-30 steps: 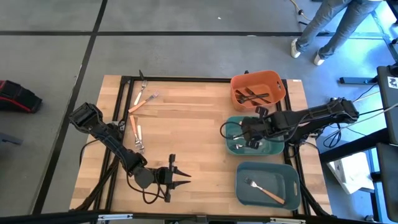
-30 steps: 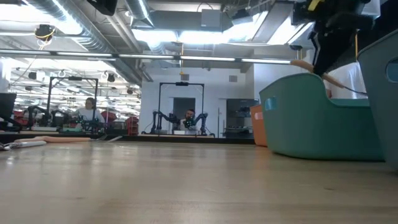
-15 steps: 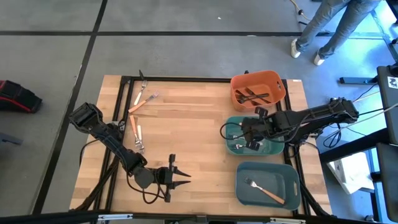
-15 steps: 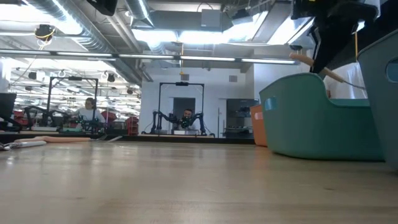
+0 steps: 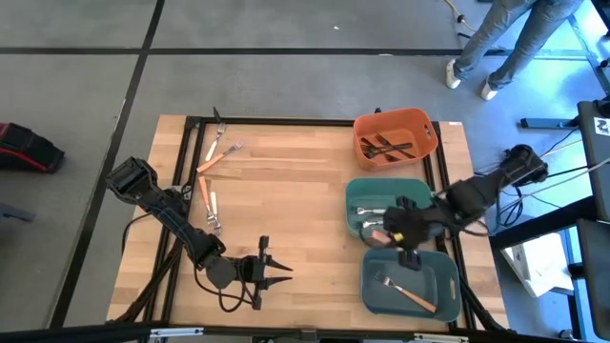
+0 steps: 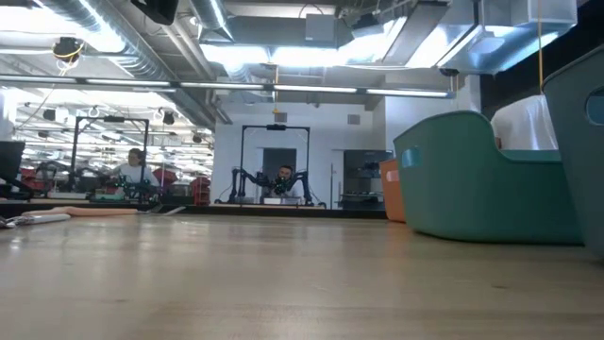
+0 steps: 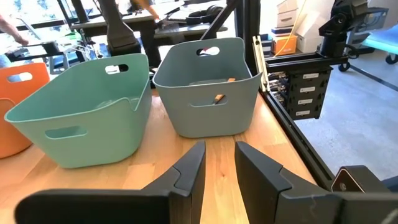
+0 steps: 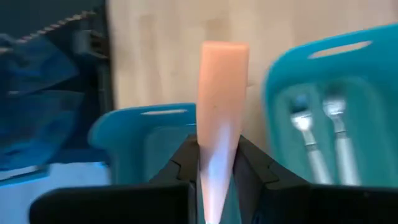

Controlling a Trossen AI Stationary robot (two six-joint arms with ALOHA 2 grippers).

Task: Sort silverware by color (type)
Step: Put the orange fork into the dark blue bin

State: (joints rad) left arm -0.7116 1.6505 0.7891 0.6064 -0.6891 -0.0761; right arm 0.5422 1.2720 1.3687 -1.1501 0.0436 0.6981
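Observation:
My right gripper [image 5: 389, 236] is shut on a fork with an orange-tan handle [image 8: 221, 93]. It is above the gap between the green bin [image 5: 355, 191] and the blue-grey bin [image 5: 444, 269]. The green bin holds silver forks [image 8: 317, 134]. The blue-grey bin holds one orange-handled fork [image 5: 408, 292]. The orange bin [image 5: 419, 122] holds dark forks [image 5: 391, 147]. Several forks [image 5: 210, 191] lie on the table's far left. My left gripper [image 5: 278, 270] is open and empty near the table's near edge. My right gripper pinches the fork between its two fingers [image 8: 184, 163] at the pale lower part of the handle [image 8: 215, 163]. The handle lies along the fingers and its orange free end [image 8: 224, 59] sticks out past them. The fingers point mostly down. The fork is lifted clear.
The three bins stand in a row along the table's right side, orange farthest and blue-grey nearest. The left wrist view shows the green bin [image 7: 81, 109] and the blue-grey bin [image 7: 208, 84] ahead of the open fingers. A person's legs [image 5: 496, 43] show beyond the far right corner.
My right gripper has gone from above the green bin toward the table's near edge, to the gap next to the blue-grey bin. It carries the orange-handled fork and stays shut. It has left the low view.

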